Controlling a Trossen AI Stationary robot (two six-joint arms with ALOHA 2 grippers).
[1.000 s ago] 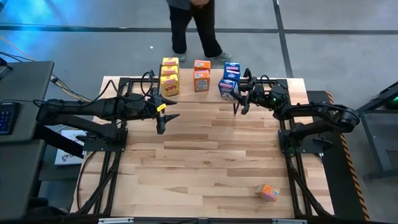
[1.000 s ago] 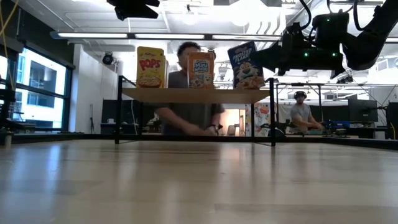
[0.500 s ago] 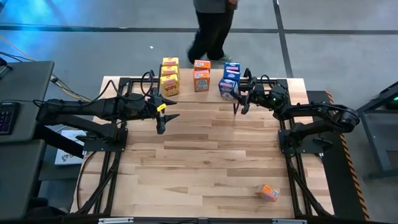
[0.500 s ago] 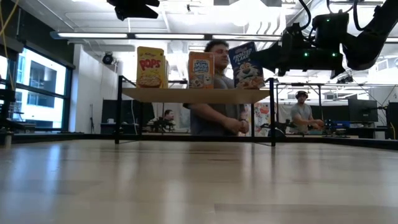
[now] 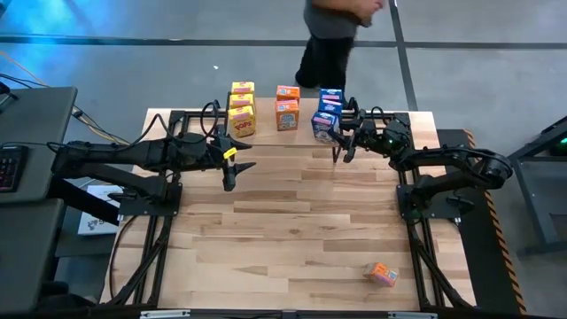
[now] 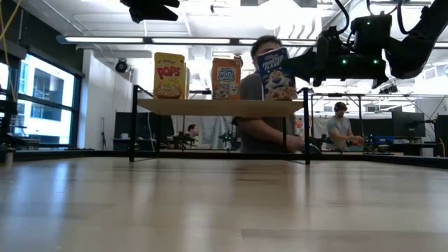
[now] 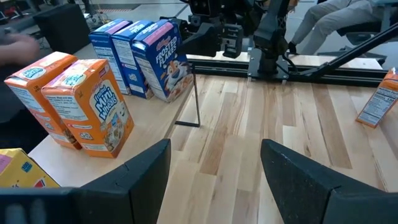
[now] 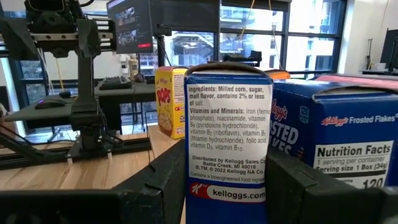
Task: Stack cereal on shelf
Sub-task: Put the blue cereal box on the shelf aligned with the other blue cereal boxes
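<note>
The shelf (image 6: 220,106) stands at the table's far edge and carries yellow boxes (image 5: 241,106), orange boxes (image 5: 287,108) and blue boxes (image 5: 330,99), all standing on their bases. My right gripper (image 5: 337,135) is at the shelf's right end, shut on one more blue cereal box (image 8: 227,134), which shows tilted in the low view (image 6: 275,73). My left gripper (image 5: 237,168) hovers open and empty in front of the shelf's left part, above the table. One orange box (image 5: 383,274) lies on the table near its front right corner. My right gripper pinches the blue box between its two fingers, one on each broad face, beside the narrow ingredients panel (image 8: 227,180) that faces the wrist. The fingers come level from the table's right. The box stands slightly tilted, its base at shelf-top level (image 6: 280,98); whether it touches there I cannot tell.
A person (image 5: 332,35) moves just behind the shelf, beyond the table's far edge. The shelf's thin black legs (image 7: 196,93) stand on the table. The wide wooden tabletop (image 5: 292,230) spreads in front of the shelf.
Both grippers and the held blue box have kept still. The person behind the shelf has walked toward the right.
</note>
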